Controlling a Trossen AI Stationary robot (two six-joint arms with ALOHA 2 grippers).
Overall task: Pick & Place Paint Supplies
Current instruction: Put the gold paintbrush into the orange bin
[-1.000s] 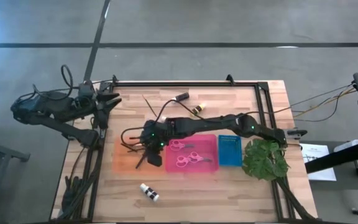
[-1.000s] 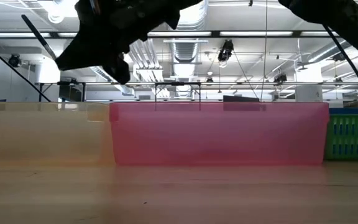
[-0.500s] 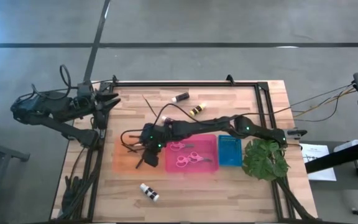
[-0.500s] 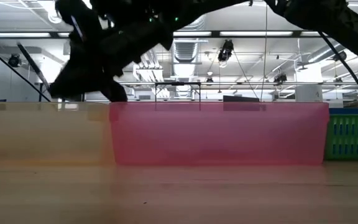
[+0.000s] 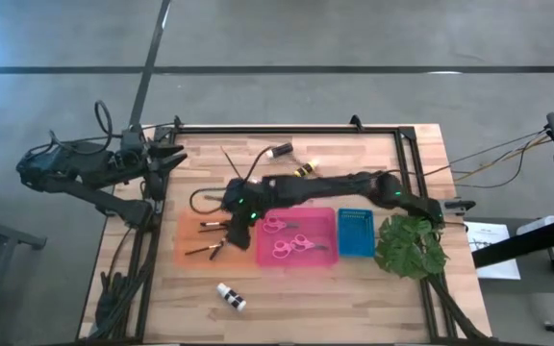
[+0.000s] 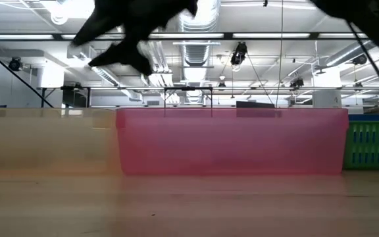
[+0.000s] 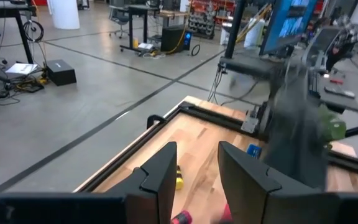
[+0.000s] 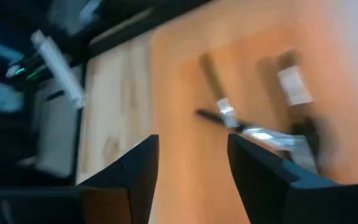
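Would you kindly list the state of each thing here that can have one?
Right gripper: open, empty, above the orange tray.
Left gripper: parted, empty, parked at the table's left edge.
Brushes: lying loose in the orange tray.
Scissors: two pairs, lying in the pink tray.
White bottle: lying on its side on the table, outside the trays.

left arm: my left gripper parked off the table's left edge.
right arm: my right gripper reaches across mid-table, fingers apart, empty.
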